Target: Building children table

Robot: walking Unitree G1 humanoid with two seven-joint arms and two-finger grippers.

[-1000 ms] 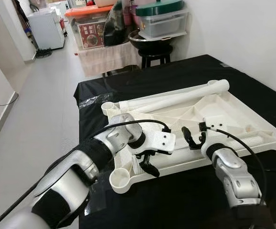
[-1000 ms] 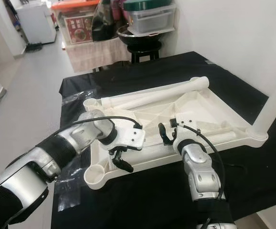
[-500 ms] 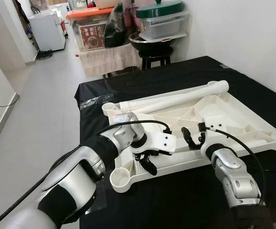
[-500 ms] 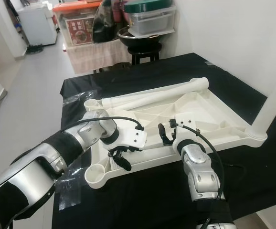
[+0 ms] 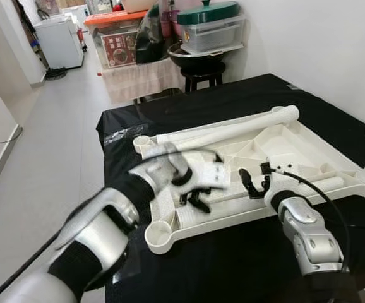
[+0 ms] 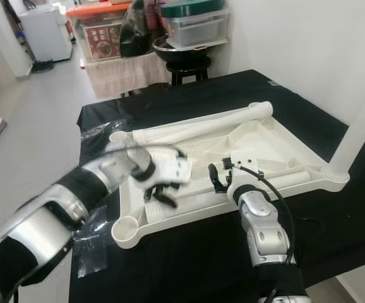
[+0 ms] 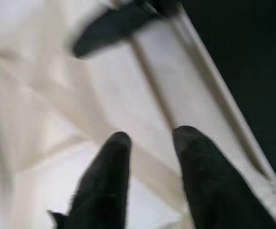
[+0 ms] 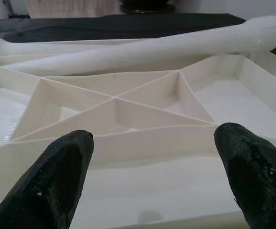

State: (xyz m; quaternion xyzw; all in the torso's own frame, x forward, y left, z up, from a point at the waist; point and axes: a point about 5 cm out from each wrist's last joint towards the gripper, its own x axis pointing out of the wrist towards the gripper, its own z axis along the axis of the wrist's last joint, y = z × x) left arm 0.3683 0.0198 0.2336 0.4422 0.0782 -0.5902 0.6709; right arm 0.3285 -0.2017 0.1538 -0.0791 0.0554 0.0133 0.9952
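Tabletop [image 5: 296, 151]: white plastic, lying upside down on the black cloth [image 5: 233, 101], ribbed underside up, presumably so the legs can go into the corner sockets.

Leg [image 5: 227, 131]: white tube, lying loose along the tabletop's far edge, not yet fitted. A second leg [image 6: 359, 120] stands upright in the right-hand corner socket; its top is cut off.

Left gripper [image 5: 195, 197]: over the ribbed panel near the front rim, badly blurred. In the wrist view its fingers [image 7: 109, 176] stand slightly apart with nothing between them.

Right gripper [image 5: 253, 183]: at the tabletop's middle, fingers [image 8: 61, 176] spread wide, holding nothing, facing the crossed ribs.

Background: stool [image 5: 201, 69] and storage boxes [image 5: 211, 31].
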